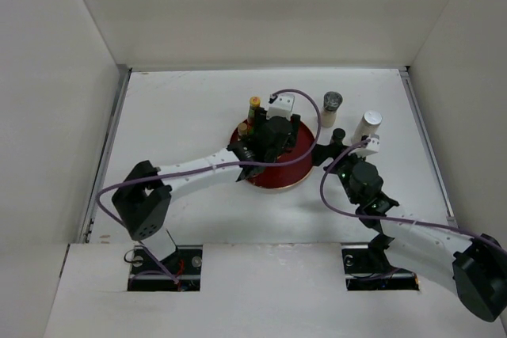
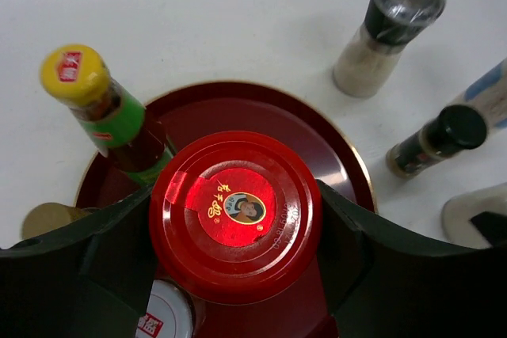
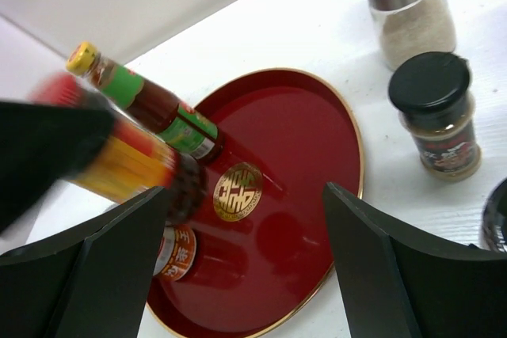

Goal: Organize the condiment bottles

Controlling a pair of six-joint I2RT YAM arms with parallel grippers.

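while the left pincer [image 1: 265, 142] hangs over the round dark-red tray [image 2: 238, 112] near the middle of the bench [image 1: 182, 108], its two fingers [image 2: 79, 275] press against opposite sides of the red-lidded jar [image 2: 235, 215], about half spread and clamped on it. whether the jar's foot rests on the tray or hangs above it cannot be told. toward the tray's far left rim stands the slim yellow-capped bottle [image 2: 95, 96] with a green label, just beside the gripped jar. a white-capped jar [image 2: 166, 314] shows below the red lid at the tray's near side. a gold cap [image 2: 46, 219] peeks out at the left rim, half hidden by a finger. the right pincer [image 3: 242, 219] is spread wide with nothing between its fingers, hovering by the tray's right rim. off the tray, on the bare bench toward the far right corner, stand the grey-capped shaker [image 1: 331, 108], the white cylinder [image 1: 367, 126] and, nearer the tray's rim, a small dark-capped jar [image 3: 436, 112], each apart from the others.
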